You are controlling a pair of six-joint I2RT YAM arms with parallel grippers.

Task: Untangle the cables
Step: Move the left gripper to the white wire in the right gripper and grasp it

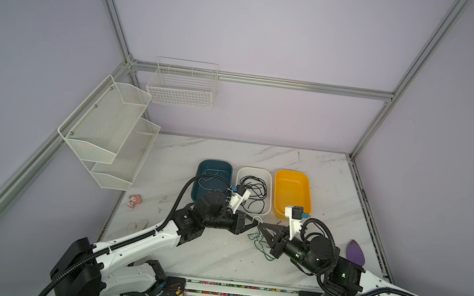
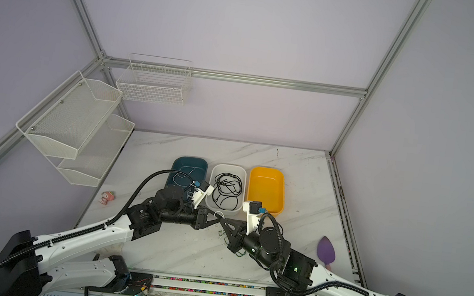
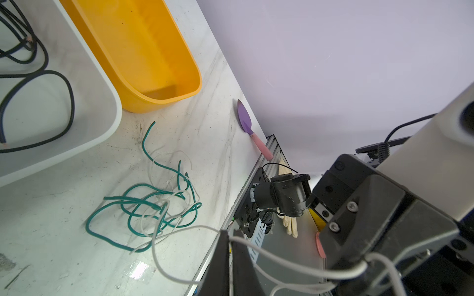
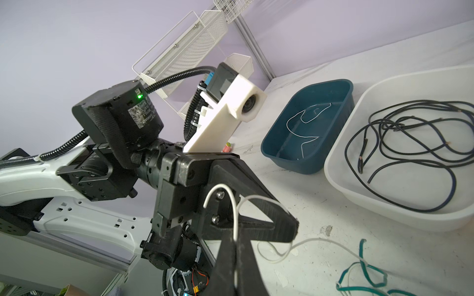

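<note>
both arms reaching inward, left end effector (image 1: 254, 221) closed, right end effector (image 1: 261, 227) closed, tips almost touching

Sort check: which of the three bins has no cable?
The yellow bin, right end of the row: bare inside. The blue bin holds a white cable, the white bin black cables.

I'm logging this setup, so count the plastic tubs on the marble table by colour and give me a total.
Dark blue oblong plastic tub: 1
White oblong plastic tub: 1
Yellow oblong plastic tub: 1
Total: 3
</note>
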